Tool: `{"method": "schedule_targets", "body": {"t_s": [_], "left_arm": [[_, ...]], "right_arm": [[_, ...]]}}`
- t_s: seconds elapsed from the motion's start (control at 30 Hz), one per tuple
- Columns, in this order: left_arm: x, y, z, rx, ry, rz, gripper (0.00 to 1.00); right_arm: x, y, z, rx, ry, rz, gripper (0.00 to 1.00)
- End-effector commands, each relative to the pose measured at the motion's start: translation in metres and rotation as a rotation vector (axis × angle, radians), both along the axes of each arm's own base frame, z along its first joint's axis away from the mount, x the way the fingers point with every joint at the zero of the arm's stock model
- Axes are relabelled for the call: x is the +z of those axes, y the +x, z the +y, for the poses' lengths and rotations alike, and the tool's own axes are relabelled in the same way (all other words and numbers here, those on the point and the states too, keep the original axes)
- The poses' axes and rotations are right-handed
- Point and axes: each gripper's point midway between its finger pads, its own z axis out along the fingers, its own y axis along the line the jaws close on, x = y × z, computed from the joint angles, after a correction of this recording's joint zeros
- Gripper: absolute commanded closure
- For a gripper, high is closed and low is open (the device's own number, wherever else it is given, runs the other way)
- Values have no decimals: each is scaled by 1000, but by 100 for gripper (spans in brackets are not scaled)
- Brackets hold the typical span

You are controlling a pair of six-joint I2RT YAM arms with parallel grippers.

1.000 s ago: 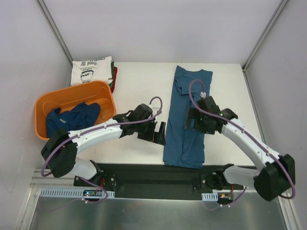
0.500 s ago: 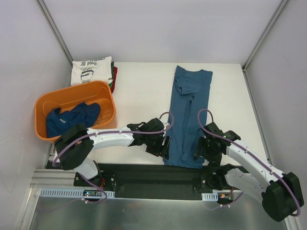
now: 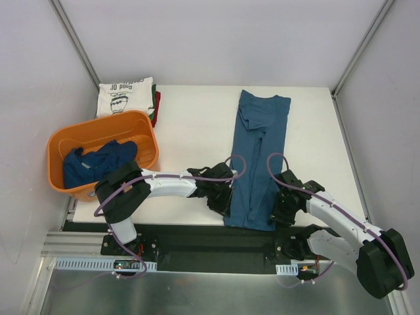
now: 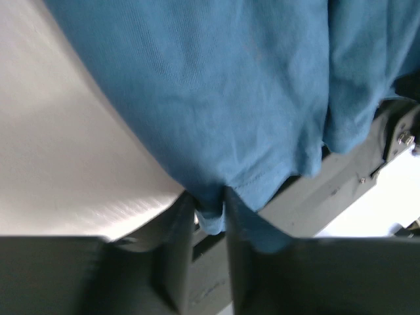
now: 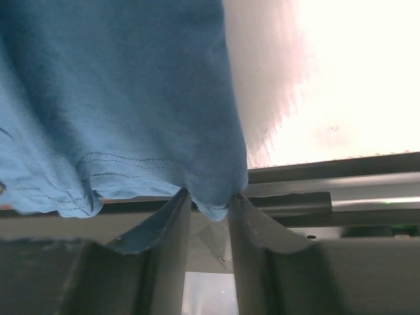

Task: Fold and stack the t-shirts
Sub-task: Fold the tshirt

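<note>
Tub (image 3: 105,122) near folded stack (image 3: 125,97) | blue shirt (image 3: 258,154) hem pinched: left hand (image 4: 209,205); right hand (image 5: 210,201)

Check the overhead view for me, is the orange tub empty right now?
No, a crumpled dark blue t-shirt lies inside the orange tub.

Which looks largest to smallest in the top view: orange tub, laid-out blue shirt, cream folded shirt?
Largest: laid-out blue shirt and orange tub, too close to rank.
Smallest: cream folded shirt.
</note>
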Motion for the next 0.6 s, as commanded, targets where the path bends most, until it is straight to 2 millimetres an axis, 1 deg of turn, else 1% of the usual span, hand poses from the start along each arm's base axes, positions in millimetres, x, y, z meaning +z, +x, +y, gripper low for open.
{"method": "schedule_targets", "body": {"t_s": [0.0,0.03,0.07,0.1,0.13,0.17,0.23,0.27,0.3,0.33,0.37,0.4,0.43,0.5,0.53,0.57], "left_arm": [[-1,2,-8,-5,23,-10,87],[0,3,-7,2,25,-16,93],[2,2,-5,4,27,-24,100],[2,1,-2,6,32,-26,100],[4,1,-1,6,28,-36,100],[12,1,-1,5,12,-48,100],[16,-4,7,3,21,-43,100],[25,-6,9,6,9,-51,100],[22,-12,19,7,33,-38,100],[24,-14,23,22,38,-34,100],[31,-16,25,27,22,-39,100],[30,-19,32,33,35,-35,100],[30,-21,35,39,43,-26,100],[38,-19,35,42,27,-43,100],[41,-17,33,31,18,-61,100],[50,-12,27,25,-3,-83,100]], "right_arm": [[0,0,7,11,41,3,75],[-2,-3,6,12,36,11,77],[-3,-5,5,11,36,17,85],[-3,-7,7,15,52,23,97],[-3,-9,8,27,60,27,99],[-2,-12,10,40,77,32,99],[5,-24,16,67,128,77,99],[8,-28,16,84,142,74,99],[13,-40,14,93,151,117,99],[16,-44,13,105,160,126,100],[19,-48,13,124,176,119,99],[22,-52,15,132,199,126,99],[22,-54,16,136,211,121,99],[28,-48,23,146,258,73,99],[35,-42,26,148,275,41,99],[38,-37,27,148,274,16,100]]}}
